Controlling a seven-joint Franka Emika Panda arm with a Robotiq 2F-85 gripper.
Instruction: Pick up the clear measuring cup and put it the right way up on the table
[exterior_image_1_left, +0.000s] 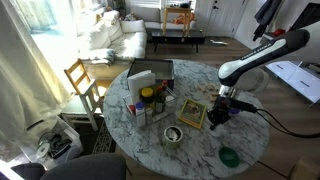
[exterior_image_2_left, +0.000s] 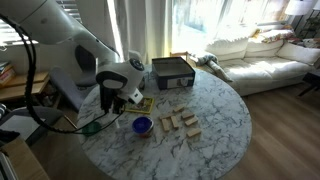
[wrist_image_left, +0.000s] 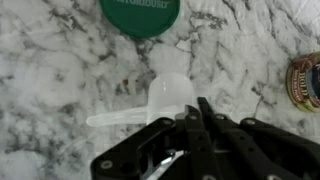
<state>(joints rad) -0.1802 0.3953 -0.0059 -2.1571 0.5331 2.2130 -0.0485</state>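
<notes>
The clear measuring cup (wrist_image_left: 165, 93) shows in the wrist view, its bowl right at my fingertips and its handle pointing left over the white marble-look table (wrist_image_left: 50, 55). My gripper (wrist_image_left: 197, 108) has its two black fingers pressed together at the bowl's near edge and looks shut on it. In both exterior views the gripper (exterior_image_1_left: 221, 110) (exterior_image_2_left: 109, 100) hangs just above the table (exterior_image_1_left: 200, 150) (exterior_image_2_left: 225, 110) near its edge. The cup is too small to make out there.
A green lid (wrist_image_left: 140, 14) (exterior_image_1_left: 229, 156) lies just beyond the cup. A round tin (wrist_image_left: 306, 82) (exterior_image_1_left: 173, 135) sits nearby. A box of bottles (exterior_image_1_left: 150, 92), a flat packet (exterior_image_1_left: 192, 114), wooden blocks (exterior_image_2_left: 180, 122) and a dark box (exterior_image_2_left: 170, 70) also stand on the table.
</notes>
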